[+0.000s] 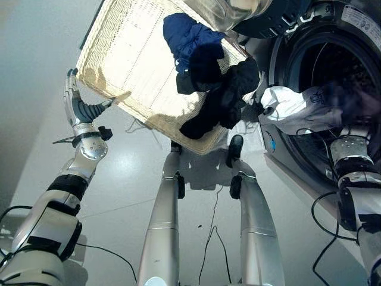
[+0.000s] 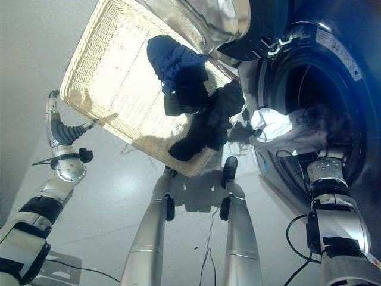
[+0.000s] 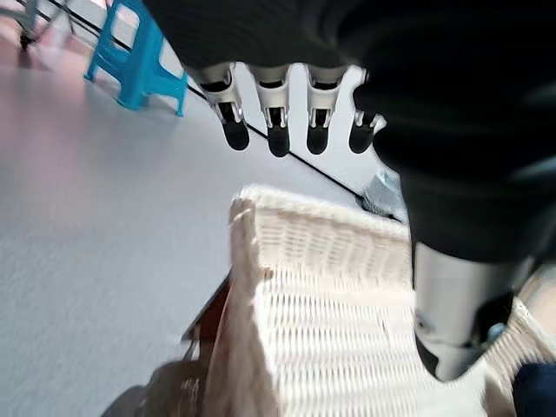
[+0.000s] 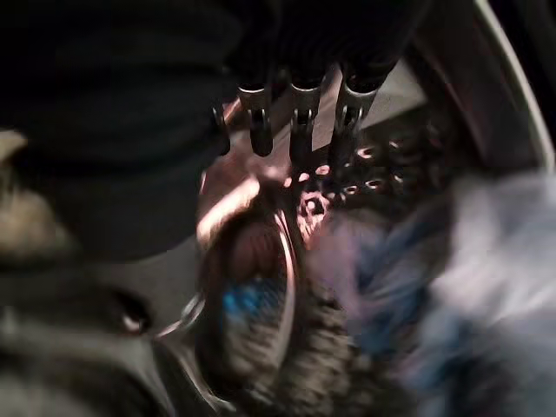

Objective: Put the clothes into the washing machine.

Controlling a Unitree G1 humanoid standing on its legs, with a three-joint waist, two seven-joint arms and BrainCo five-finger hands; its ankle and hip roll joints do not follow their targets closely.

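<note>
A pale wicker basket (image 1: 134, 56) stands on a support above the floor left of the washing machine (image 1: 278, 59). A blue garment (image 1: 187, 33) and black clothes (image 1: 223, 98) lie at the basket's right side, the black ones spilling over its rim. A white and pale blue garment (image 1: 294, 106) hangs from the drum's mouth. My right arm reaches into the drum; my right hand (image 4: 300, 130) has straight fingers inside it, with blurred pale cloth (image 4: 452, 287) beside them. My left hand (image 1: 80, 110) is open, fingers straight, just outside the basket's near left corner (image 3: 252, 217).
The machine's glass door (image 1: 229, 12) stands open above the basket's far right corner. A blue plastic stool (image 3: 139, 61) stands on the grey floor beyond the basket. Open floor lies to the basket's left.
</note>
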